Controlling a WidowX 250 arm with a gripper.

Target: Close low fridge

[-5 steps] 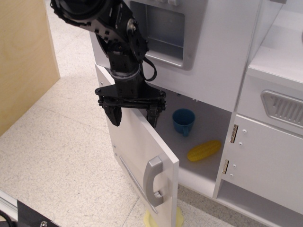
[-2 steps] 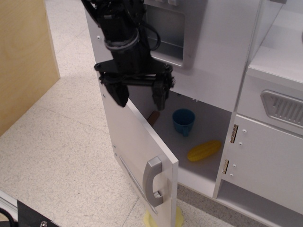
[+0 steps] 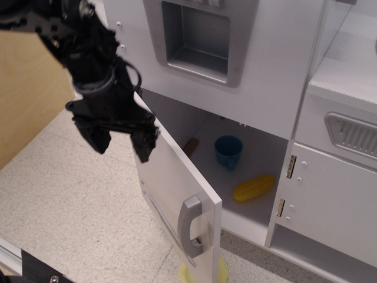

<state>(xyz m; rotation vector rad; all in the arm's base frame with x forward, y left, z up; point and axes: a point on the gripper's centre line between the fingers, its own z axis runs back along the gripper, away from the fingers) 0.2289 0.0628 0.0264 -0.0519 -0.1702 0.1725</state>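
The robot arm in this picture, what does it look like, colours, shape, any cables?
The arm is black all over, built from blocky, ribbed segments. A thin black cable loops out beside the wrist. It ends in a black end effector with a wide crossbar and two stubby, tapered fingers. No markings or labels show.

The low fridge has a smooth, matt white painted door with a satin grey plastic handle, and dull metal hinges sit on its frame. Inside lie a glossy blue plastic cup and a bumpy yellow plastic corn cob. The gripper is matt black plastic, the floor speckled and matt, the side panel pale bare wood.
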